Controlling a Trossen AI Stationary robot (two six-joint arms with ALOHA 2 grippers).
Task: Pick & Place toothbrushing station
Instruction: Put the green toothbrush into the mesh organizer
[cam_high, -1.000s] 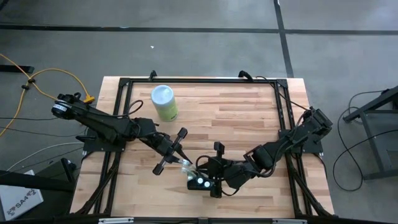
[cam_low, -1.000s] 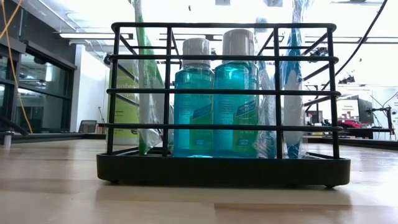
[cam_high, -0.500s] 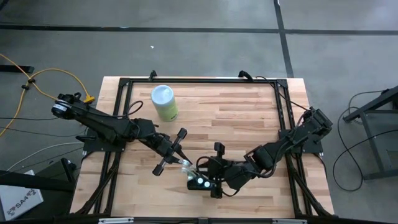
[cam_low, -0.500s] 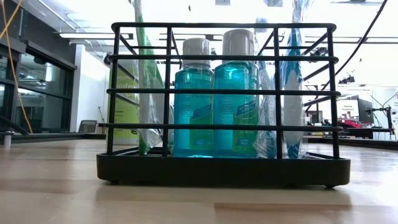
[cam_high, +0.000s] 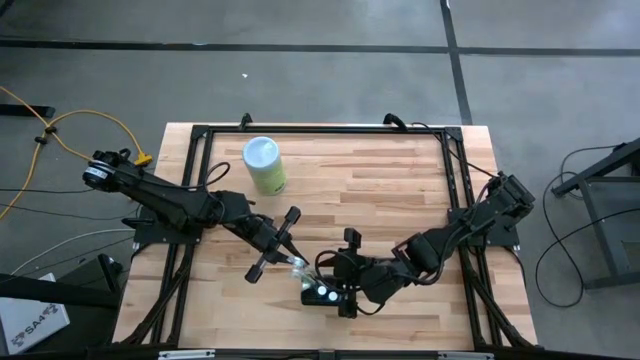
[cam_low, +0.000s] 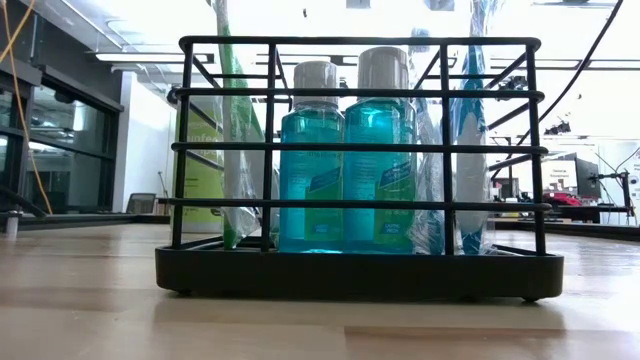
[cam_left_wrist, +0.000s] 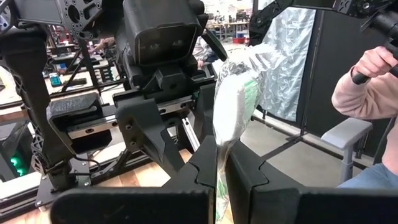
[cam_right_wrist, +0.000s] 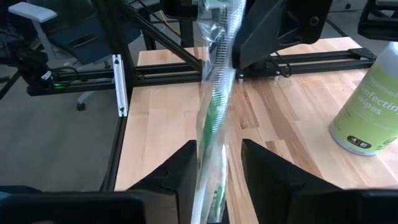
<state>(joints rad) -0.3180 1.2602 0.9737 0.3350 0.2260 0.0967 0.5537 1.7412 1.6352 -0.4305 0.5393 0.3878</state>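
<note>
Your toothbrushing station (cam_low: 360, 272) stands upright at lower centre of the high view, its broad side across the low view. From above, both arms crowd it, so its long axis is hard to read. Your left gripper (cam_left_wrist: 221, 155) pinches a wrapped toothbrush (cam_left_wrist: 233, 106). Your right gripper (cam_right_wrist: 217, 155) has its fingers spread either side of the wrapper.

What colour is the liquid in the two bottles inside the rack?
Blue-teal, in both bottles; the low view shows it best.
</note>
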